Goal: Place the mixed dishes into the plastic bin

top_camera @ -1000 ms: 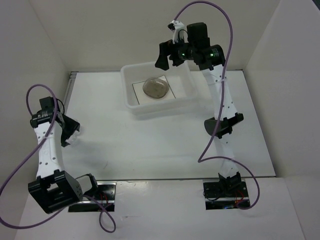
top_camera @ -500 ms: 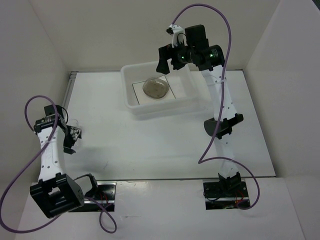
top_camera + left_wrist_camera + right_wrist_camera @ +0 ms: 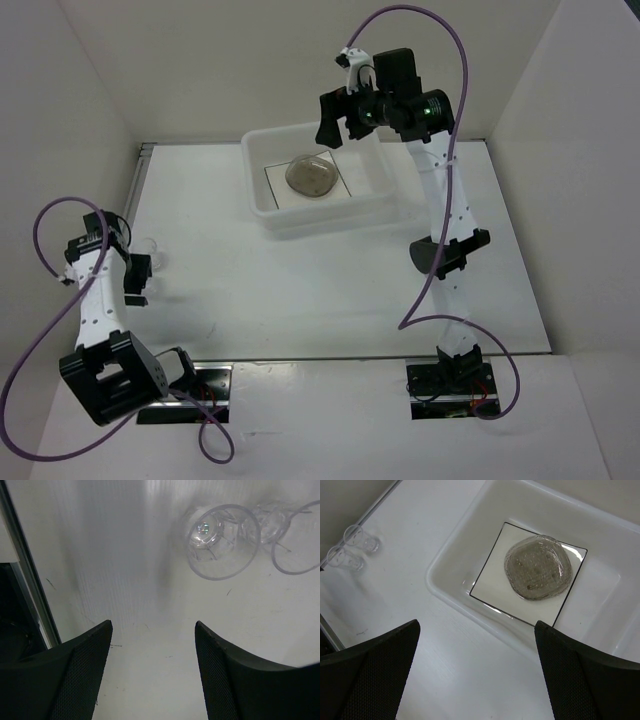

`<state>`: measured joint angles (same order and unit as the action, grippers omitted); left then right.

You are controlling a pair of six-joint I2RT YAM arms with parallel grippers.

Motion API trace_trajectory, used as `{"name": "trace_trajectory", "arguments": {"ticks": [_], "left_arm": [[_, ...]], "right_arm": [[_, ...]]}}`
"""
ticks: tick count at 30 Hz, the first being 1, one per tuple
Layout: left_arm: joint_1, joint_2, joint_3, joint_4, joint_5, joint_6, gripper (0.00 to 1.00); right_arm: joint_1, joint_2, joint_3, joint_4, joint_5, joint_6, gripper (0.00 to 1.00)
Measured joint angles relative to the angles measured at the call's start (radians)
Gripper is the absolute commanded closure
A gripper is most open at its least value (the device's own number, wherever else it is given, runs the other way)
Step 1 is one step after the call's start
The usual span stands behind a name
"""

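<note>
Hovering low over the table (image 3: 125, 555) with left pincer (image 3: 152, 630) spread open, gripping nothing; 2 clear cups (image 3: 222, 540) just ahead of its tips. Hanging right pincer (image 3: 476, 630) wide open, empty, above the plastic bin (image 3: 445, 587); square plate (image 3: 492, 587) and speckled dish (image 3: 537, 567) inside, just beyond its tips

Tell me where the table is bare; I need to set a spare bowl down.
The table is bare across the middle, between the bin and the arm bases. Crowded: the left edge, where two cups sit by the left gripper, and the bin, mostly filled by the plate and dish.
</note>
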<state>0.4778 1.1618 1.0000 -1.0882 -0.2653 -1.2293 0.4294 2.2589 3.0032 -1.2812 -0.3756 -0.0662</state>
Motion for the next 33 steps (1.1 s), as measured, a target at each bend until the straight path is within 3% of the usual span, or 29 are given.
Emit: {"name": "trace_trajectory", "arguments": {"ticks": [13,33], "left_arm": [[0.044,0.107,-0.062,0.068,0.006,-0.061,0.26],[0.124,0.227,0.006,0.117,-0.003,-0.111,0.28]], "right_arm": [[0.000,-0.013,-0.028,-0.006,0.021,-0.003,0.00],[-0.013,-0.044,-0.072,-0.008,0.029,-0.003,0.00]]}}
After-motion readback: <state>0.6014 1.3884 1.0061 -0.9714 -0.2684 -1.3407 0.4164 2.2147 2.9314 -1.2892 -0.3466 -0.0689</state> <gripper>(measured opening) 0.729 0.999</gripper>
